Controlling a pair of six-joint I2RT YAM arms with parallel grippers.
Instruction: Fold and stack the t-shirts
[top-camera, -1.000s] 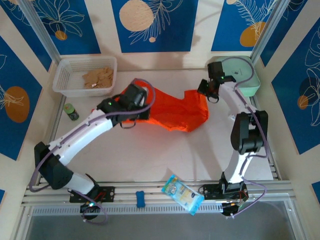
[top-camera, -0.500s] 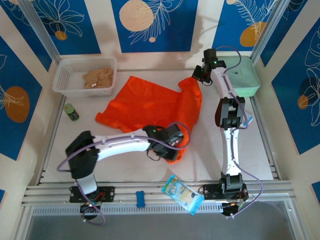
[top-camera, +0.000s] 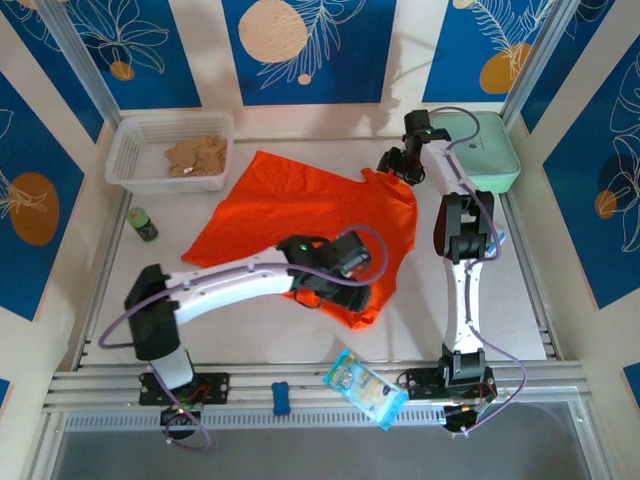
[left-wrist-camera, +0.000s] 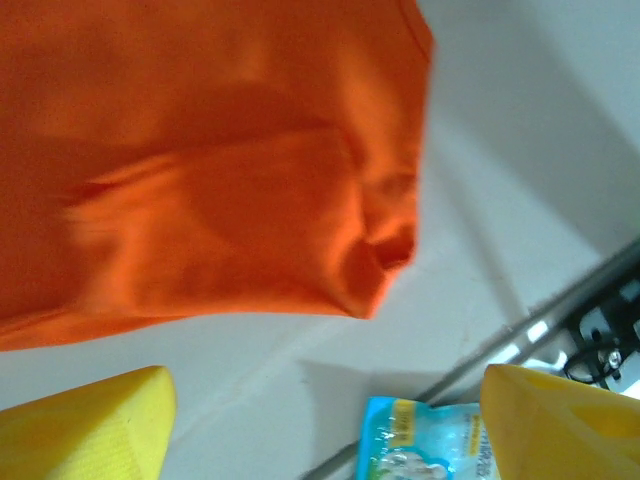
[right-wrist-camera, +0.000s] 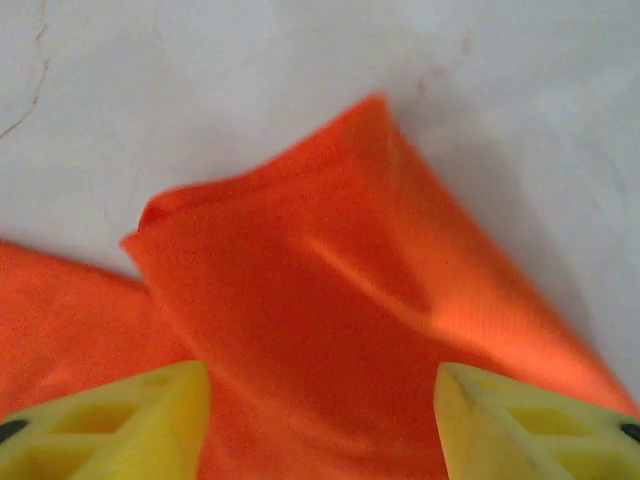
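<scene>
One orange-red t-shirt (top-camera: 290, 205) lies spread across the middle of the table, with a folded corner at its near right (left-wrist-camera: 385, 250). My left gripper (top-camera: 352, 296) hovers over that near corner. In the left wrist view it (left-wrist-camera: 320, 385) is open, with bare table between its yellow fingers (left-wrist-camera: 95, 425) and the cloth just beyond them. My right gripper (top-camera: 392, 163) is at the shirt's far right corner. It (right-wrist-camera: 320, 375) is open above a raised fold of the shirt (right-wrist-camera: 330, 300), and nothing is pinched.
A white basket (top-camera: 125, 165) with brownish pieces stands at the far left. A mint-green case (top-camera: 495, 150) sits at the far right beside the right arm. A small green bottle (top-camera: 143, 222) stands at the left edge. A blue snack packet (top-camera: 365, 388) (left-wrist-camera: 430, 440) lies on the front rail.
Both grippers have gone from shut to open and let go of the shirt. The left arm swung from just left of the middle to the near middle, and the shirt now lies spread out flat.
</scene>
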